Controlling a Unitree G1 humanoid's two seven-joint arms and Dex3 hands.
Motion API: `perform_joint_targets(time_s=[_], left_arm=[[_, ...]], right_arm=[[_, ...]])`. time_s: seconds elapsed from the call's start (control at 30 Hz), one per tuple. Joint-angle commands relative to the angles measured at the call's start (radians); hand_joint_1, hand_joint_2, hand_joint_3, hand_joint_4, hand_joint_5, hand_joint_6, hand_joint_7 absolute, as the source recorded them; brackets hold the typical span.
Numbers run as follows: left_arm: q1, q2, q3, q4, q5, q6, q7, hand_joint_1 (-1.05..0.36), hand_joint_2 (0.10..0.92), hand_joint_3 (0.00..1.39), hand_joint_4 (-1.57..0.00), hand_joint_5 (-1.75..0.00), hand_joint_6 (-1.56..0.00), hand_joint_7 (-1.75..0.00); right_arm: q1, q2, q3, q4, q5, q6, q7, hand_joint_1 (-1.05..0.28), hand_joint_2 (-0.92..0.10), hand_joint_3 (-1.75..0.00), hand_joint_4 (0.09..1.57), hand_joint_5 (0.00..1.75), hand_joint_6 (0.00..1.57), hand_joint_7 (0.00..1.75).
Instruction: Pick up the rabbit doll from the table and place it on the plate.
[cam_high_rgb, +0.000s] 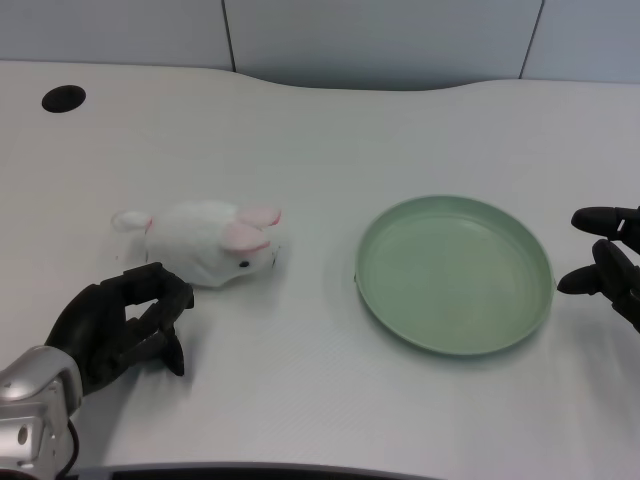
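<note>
Rabbit doll (213, 242), a single soft white plush toy with pink-lined ears, a small dark eye and a white tail, lies on its side on the white bench (320, 130), left of centre. Its head and ears point toward the one round, shallow, pale green plate (372, 300), which sits well apart from it to the right with nothing on it. No writing, label or brand can be read on the doll, the plate or the bench.

The left robot hand (125, 325), black on a silver forearm, rests low at the picture's lower left, just beside the doll's underside. Its fingers are curled inward and hold nothing; whether a fingertip touches the plush cannot be told. One dark round hole (63, 98) is set in the bench top at the far left corner. Grey wall panels (380, 40) stand behind the bench's curved back edge.
</note>
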Motion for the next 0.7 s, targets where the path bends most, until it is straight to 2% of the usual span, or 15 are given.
perform_joint_targets(time_s=[0.03, 0.2, 0.37, 0.47, 0.6, 0.7], left_arm=[[0.003, 0.016, 0.000, 0.012, 0.008, -0.007, 0.000, -0.56, 0.921, 0.43, -0.83, -1.75, -0.63, -1.75], [0.003, 0.018, -0.001, 0.017, 0.009, -0.018, -0.005, -0.56, 0.921, 0.43, -0.83, -1.75, -0.63, -1.75], [0.002, 0.018, 0.000, 0.017, 0.006, -0.013, -0.007, -0.56, 0.921, 0.43, -0.83, -1.75, -0.63, -1.75], [-0.001, 0.016, 0.005, 0.019, -0.001, -0.003, -0.007, -0.56, 0.921, 0.41, -0.84, -1.75, -0.64, -1.75], [0.005, 0.016, 0.002, 0.012, 0.007, -0.013, 0.003, -0.56, 0.921, 0.41, -0.84, -1.75, -0.65, -1.75], [0.014, 0.012, 0.008, 0.019, 0.012, -0.086, 0.008, -0.55, 0.921, 0.42, -0.83, -1.75, -0.64, -1.75]], right_arm=[[0.002, -0.006, -0.010, -0.005, 0.009, 0.003, -0.003, -0.30, -0.92, -0.57, 0.18, 1.53, 0.24, 1.13], [0.002, -0.006, -0.011, -0.004, 0.016, 0.007, 0.001, -0.30, -0.92, -0.57, 0.18, 1.54, 0.24, 1.13], [0.002, -0.010, -0.005, -0.003, 0.005, -0.002, -0.002, -0.30, -0.92, -0.57, 0.18, 1.53, 0.24, 1.13], [0.002, -0.006, -0.009, -0.006, 0.011, 0.006, -0.007, -0.31, -0.92, -0.57, 0.18, 1.54, 0.24, 1.13], [0.000, -0.008, -0.009, 0.005, 0.014, -0.002, 0.007, -0.30, -0.92, -0.56, 0.19, 1.53, 0.24, 1.13], [0.006, 0.000, -0.008, -0.012, 0.014, 0.004, -0.005, -0.30, -0.92, -0.56, 0.19, 1.53, 0.24, 1.13]])
